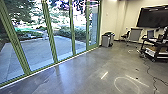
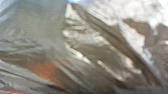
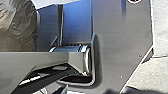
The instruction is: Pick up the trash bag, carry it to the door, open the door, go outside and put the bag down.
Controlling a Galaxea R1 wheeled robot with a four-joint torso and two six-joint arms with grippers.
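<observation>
Trash bag [image 2: 92, 50]: crinkled, translucent plastic, close at the left wrist.
Soft, slippery, probably light, tearable; we would grasp a thick bunch. Left claw, right claw: state we cannot tell.

My head view: smooth grey concrete floor [image 1: 82, 75], glossy. A pale ring [image 1: 127, 85] and short bright streaks show on its surface; glare or markings, I cannot tell. Standing on it: a grey waste bin [image 1: 105, 40], a dark chair [image 1: 125, 35], a grey-backed chair [image 1: 135, 34] and a black cart [image 1: 160, 44] on casters [image 1: 153, 60]. A thin dark cable [image 1: 154, 79] runs loosely across the floor near the cart. The cart's lower shelf bears pale items [image 1: 151, 52], too indistinct for me to identify.
</observation>
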